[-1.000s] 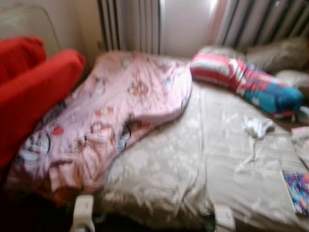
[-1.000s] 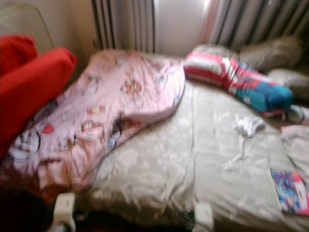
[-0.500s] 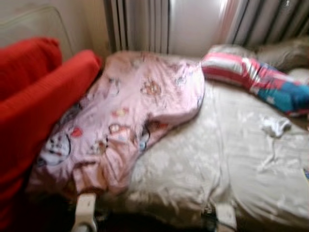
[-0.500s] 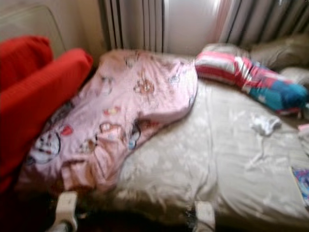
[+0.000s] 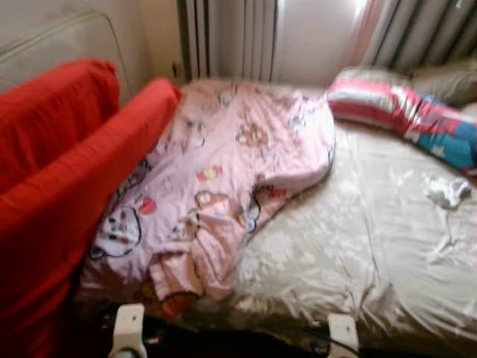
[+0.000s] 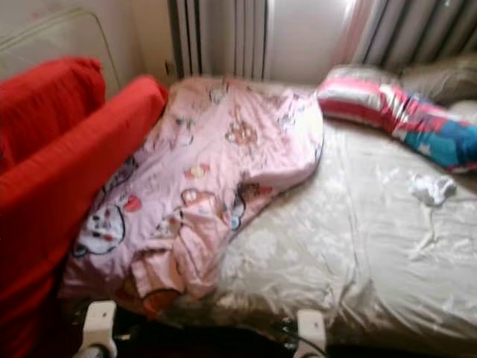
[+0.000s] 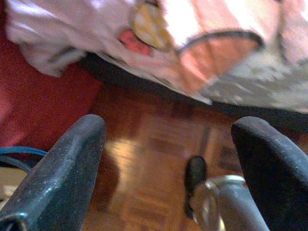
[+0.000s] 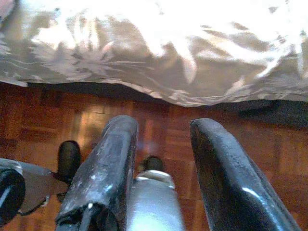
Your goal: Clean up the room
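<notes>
Red sofa [image 5: 52, 186] lies left of the bed [image 5: 358, 253]. Pink blanket [image 5: 223, 179] is crumpled over the bed's left part. Striped pillow [image 5: 402, 112] and white cloth [image 5: 447, 192] lie on its right part. Left gripper [image 7: 168, 159] hangs low before the bed's edge above the wood floor [image 7: 144, 159], fingers apart, empty. Right gripper [image 8: 161, 163] hangs likewise, fingers slightly apart.

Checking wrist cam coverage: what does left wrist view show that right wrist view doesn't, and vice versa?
Left wrist: the pink cartoon-print blanket hanging over the bed edge, red fabric beside it, left gripper with fingers wide apart. Right wrist: the shiny beige bedspread edge, right gripper with fingers apart. Both: wooden parquet floor below the bed edge, nothing held.
</notes>
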Tool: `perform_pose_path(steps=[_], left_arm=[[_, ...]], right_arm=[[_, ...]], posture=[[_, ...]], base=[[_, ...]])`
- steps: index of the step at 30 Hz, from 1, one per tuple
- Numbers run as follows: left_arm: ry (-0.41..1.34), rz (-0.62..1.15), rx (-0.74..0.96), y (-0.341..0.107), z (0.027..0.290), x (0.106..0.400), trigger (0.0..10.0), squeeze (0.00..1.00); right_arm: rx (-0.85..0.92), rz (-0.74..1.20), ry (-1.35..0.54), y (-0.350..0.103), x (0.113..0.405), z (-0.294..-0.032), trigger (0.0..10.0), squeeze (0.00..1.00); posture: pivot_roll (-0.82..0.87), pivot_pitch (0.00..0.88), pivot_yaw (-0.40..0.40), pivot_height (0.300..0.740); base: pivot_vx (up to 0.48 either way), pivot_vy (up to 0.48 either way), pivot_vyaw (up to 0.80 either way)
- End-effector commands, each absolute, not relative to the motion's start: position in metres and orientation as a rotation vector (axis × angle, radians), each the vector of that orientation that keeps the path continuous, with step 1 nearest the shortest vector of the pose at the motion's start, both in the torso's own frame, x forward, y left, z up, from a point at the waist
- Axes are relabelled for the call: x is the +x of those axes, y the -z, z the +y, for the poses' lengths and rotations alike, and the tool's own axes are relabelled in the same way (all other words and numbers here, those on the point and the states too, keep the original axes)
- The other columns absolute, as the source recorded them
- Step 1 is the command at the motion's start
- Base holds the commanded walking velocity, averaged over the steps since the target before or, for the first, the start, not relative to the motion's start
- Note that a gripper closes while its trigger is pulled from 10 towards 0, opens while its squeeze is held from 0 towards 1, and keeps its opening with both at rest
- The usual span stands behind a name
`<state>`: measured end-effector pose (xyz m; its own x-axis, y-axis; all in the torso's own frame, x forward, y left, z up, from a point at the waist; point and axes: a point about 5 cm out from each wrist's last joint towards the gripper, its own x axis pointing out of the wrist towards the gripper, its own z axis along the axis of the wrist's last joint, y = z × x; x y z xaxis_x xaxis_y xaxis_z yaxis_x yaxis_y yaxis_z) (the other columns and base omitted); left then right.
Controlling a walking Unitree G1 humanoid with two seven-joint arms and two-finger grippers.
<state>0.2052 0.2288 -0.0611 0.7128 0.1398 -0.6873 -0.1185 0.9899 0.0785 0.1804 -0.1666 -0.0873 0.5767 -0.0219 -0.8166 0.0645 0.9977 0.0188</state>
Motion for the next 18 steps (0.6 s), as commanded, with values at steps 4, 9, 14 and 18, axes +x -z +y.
perform_pose_path(steps=[4,9,14,18], left_arm=[[-0.135,0.77,0.019,0.0633,0.222,0.2044,10.0,0.0],[-0.132,0.763,0.023,0.0626,0.2219,0.2054,10.0,0.0],[-0.133,0.753,0.02,0.0621,0.2222,0.2055,10.0,0.0],[-0.134,0.745,0.014,0.0616,0.2222,0.206,10.0,0.0]], right_arm=[[0.038,0.97,0.081,0.0893,0.1742,-0.1774,10.0,0.0],[0.04,0.968,0.079,0.089,0.1749,-0.1763,10.0,0.0],[0.034,0.959,0.074,0.0887,0.1754,-0.1756,10.0,0.0],[0.036,0.959,0.077,0.0888,0.175,-0.1758,10.0,0.0]], posture=[[0.12,0.045,-0.008,0.74],[0.12,0.056,-0.007,0.74],[0.12,0.065,-0.005,0.74],[0.12,0.07,-0.006,0.74]], base=[[0.0,0.361,0.0],[0.0,0.069,0.0],[0.0,0.0,0.27],[0.0,0.0,0.8]])
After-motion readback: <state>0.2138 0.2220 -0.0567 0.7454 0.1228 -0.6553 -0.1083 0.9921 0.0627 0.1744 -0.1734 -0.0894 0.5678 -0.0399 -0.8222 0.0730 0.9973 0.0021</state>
